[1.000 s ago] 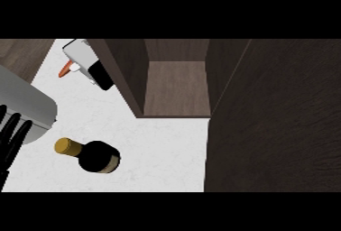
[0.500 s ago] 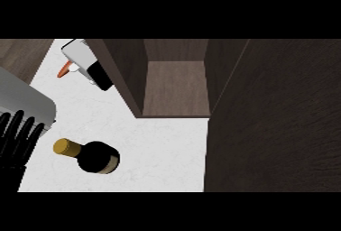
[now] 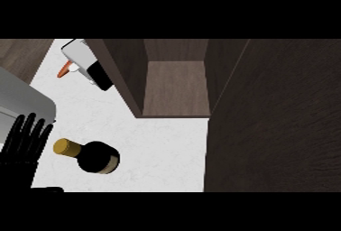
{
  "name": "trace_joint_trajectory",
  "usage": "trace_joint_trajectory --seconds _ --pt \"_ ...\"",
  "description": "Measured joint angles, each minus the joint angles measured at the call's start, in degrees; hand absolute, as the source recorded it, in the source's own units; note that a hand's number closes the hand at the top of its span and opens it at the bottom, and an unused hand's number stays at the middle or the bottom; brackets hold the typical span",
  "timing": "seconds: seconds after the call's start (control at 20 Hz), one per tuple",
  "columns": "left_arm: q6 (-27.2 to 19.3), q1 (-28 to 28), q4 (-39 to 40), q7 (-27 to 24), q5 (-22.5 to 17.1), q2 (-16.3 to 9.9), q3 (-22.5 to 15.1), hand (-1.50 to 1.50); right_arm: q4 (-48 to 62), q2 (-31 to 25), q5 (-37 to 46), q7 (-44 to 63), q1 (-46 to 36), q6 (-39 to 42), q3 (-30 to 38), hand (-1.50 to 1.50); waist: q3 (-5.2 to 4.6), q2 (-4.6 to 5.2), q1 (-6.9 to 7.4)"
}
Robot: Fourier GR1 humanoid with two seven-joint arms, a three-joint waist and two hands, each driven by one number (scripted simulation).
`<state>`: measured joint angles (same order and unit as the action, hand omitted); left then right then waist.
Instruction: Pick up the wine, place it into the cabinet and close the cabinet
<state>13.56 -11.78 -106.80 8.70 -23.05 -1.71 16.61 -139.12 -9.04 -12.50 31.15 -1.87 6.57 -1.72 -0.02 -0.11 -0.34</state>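
Lower and nearer the wine (image 3: 93, 155) than a second ago, the left hand (image 3: 25, 143) hangs just left of it, fingers straight and released, mid-reach; next it must curl round the bottle before the open cabinet (image 3: 174, 85), top centre.

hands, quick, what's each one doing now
Left hand: open, fingers straight, holding nothing, beside the wine bottle.
Right hand: not in view.
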Motion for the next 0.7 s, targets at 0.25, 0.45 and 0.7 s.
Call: trace_joint_trajectory --seconds 0.25,0.45,0.7 --pt "1.54 -0.22 5.04 -4.45 1.71 0.41 -0.75 -1.5 -0.27 0.34 -0.05 -0.09 0.73 0.35 0.1 -1.5 0.0 -0.02 -0.11" --pt "3.11 1.31 9.95 -7.87 3.3 0.34 -1.32 -1.5 -0.17 -0.02 0.05 2.03 -1.9 -0.46 0.4 -1.5 -0.02 0.0 -0.06" --pt "5.35 2.21 14.67 -10.83 3.16 -0.44 -0.78 -1.5 -0.07 -0.03 0.1 2.78 -2.74 -0.52 1.15 -1.5 -0.01 0.01 0.01"
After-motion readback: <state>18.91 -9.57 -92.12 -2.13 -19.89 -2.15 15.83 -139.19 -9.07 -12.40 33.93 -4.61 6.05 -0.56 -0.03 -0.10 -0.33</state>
